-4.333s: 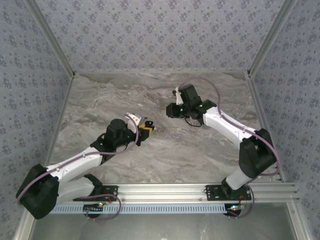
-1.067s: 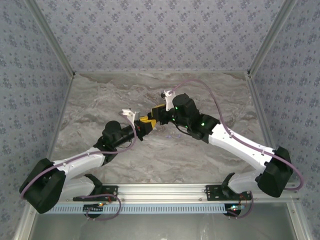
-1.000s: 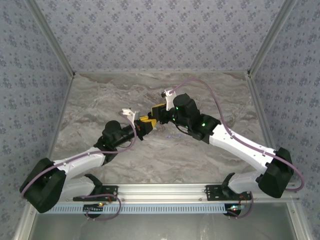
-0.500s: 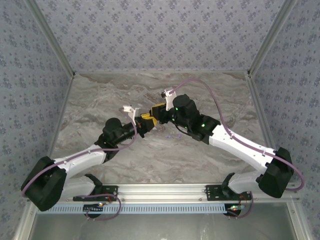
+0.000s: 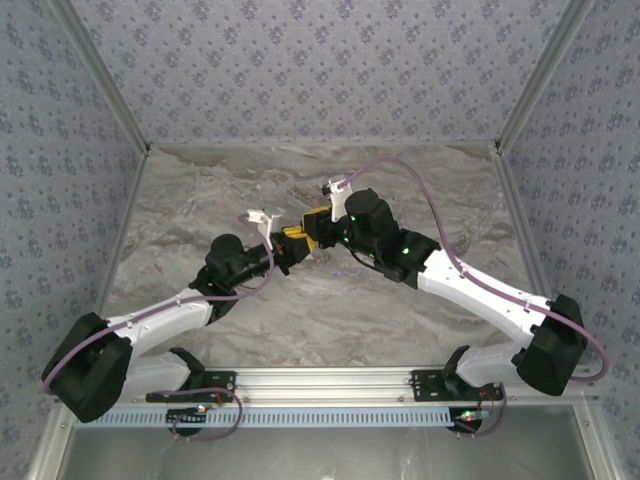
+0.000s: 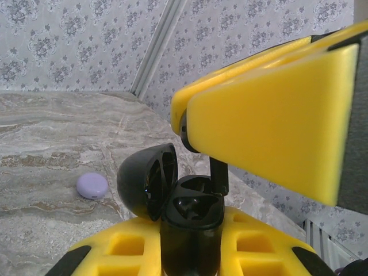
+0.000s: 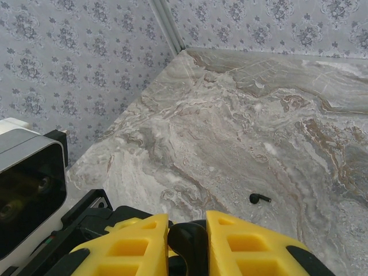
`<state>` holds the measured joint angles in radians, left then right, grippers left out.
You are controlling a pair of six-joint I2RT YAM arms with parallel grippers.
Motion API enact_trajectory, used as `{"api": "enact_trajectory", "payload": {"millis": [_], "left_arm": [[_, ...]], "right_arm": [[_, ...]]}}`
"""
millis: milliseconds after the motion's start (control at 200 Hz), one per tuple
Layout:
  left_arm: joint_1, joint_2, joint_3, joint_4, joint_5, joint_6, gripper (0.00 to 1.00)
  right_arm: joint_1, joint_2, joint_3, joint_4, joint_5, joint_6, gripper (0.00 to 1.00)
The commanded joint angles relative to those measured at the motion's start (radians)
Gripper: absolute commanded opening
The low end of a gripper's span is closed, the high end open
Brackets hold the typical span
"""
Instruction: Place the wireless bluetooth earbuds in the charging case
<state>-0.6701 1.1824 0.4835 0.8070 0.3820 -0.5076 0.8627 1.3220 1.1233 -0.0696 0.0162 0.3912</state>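
My left gripper [image 6: 192, 244] is shut on the black charging case [image 6: 190, 215], which stands upright with its lid [image 6: 141, 178] swung open to the left. From above and to the right come my right gripper's yellow fingers [image 6: 270, 115], pinching a black earbud [image 6: 218, 172] whose stem points down into the case's far socket. In the right wrist view the right gripper [image 7: 187, 244] is shut on that dark earbud [image 7: 192, 236]. A second black earbud [image 7: 259, 198] lies loose on the marble. From above, the left gripper [image 5: 290, 245] and right gripper [image 5: 316, 228] meet mid-table.
A closed pale lilac puck-shaped case [image 6: 92, 186] rests on the marble table [image 5: 400, 180] beyond the black case. Patterned walls enclose the table on three sides, with metal corner posts [image 6: 155, 52]. The left wrist camera housing [image 7: 26, 190] sits close to the right gripper's left side.
Over the last second the left gripper nudged the case slightly up and right toward the right gripper, which stayed put. Four seconds ago the two arms were apart.
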Motion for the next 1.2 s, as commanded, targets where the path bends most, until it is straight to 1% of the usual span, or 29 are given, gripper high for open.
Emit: {"api": "enact_trajectory", "payload": {"millis": [0, 450, 715, 1069, 1194], "left_arm": [[-0.011, -0.010, 0.043, 0.017, 0.023, -0.006, 0.19], [-0.010, -0.036, 0.043, -0.014, -0.006, 0.004, 0.19], [-0.011, -0.040, 0.046, -0.019, 0.001, 0.006, 0.19], [-0.011, -0.050, 0.049, -0.044, -0.032, 0.012, 0.20], [-0.011, -0.051, 0.050, -0.046, -0.029, 0.015, 0.19]], "right_arm": [[0.008, 0.009, -0.002, 0.021, 0.019, -0.017, 0.22], [0.009, 0.005, -0.011, -0.011, 0.029, -0.032, 0.22], [0.012, 0.006, -0.012, -0.021, 0.042, -0.040, 0.22], [0.020, -0.001, -0.009, -0.043, 0.011, -0.048, 0.22], [0.019, -0.003, -0.008, -0.056, 0.002, -0.049, 0.24]]}}
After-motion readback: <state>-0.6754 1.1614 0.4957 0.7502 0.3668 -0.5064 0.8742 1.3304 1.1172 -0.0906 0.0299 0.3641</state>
